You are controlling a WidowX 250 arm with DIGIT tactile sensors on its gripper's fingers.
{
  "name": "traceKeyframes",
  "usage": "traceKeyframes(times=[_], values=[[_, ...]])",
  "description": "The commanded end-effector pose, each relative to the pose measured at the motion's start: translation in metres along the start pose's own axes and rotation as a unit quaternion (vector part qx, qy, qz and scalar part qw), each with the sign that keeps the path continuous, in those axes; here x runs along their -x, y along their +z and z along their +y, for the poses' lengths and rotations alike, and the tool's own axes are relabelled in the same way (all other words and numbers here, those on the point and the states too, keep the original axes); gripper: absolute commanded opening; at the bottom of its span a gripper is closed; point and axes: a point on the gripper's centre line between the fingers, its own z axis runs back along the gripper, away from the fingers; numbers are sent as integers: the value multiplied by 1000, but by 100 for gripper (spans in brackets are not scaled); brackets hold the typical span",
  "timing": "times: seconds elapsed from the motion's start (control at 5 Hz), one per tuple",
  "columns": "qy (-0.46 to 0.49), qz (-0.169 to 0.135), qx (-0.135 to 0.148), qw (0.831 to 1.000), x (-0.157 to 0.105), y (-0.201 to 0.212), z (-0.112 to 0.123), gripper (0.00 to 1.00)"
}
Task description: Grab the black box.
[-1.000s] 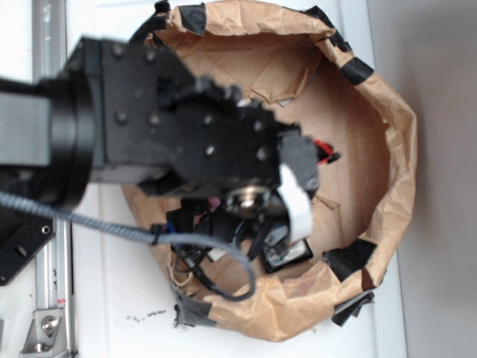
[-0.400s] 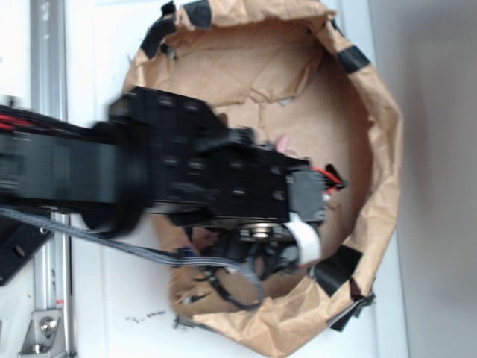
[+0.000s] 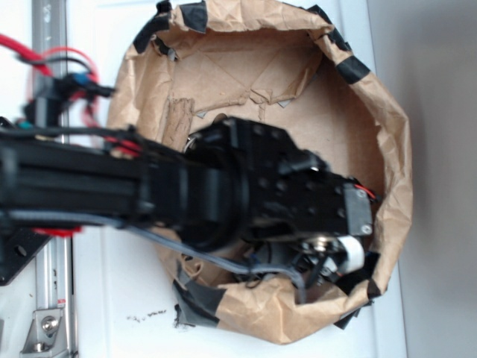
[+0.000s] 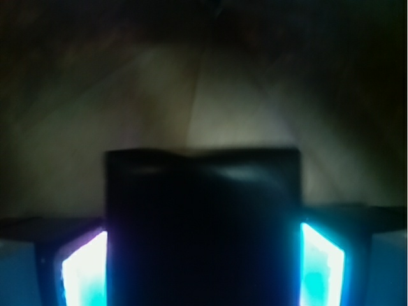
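Arm shifted lower-right into paper bowl (image 3: 387, 149), black box (image 4: 203, 223) between tool (image 4: 203, 255) fingers (image 4: 322, 264), grip unclear

No legible text, labels, brands or numbers in either view; exterior view blurred, wrist view dark, white surface has small illegible dark marks.

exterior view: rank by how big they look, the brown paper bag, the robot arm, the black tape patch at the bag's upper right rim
1. Brown paper bag, widest spread.
2. Robot arm, nearly as large, but it is closer to the camera, so this order is unsure.
3. Black tape patch, clearly smallest.
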Motion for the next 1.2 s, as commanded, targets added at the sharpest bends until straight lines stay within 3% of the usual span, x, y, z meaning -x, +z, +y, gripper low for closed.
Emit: traceKeyframes(times=[0.0,0.2,0.4,0.6,0.8,1.0], values=[[-13,20,22,999,-2,-15,-44,0],[102,-3,-8,995,28,31,-38,0],[228,-46,-5,972,60,83,-18,0],[347,-81,-16,934,96,133,2,0],[428,-90,-18,899,77,156,-2,0],[429,-70,-19,900,55,159,-8,0]])
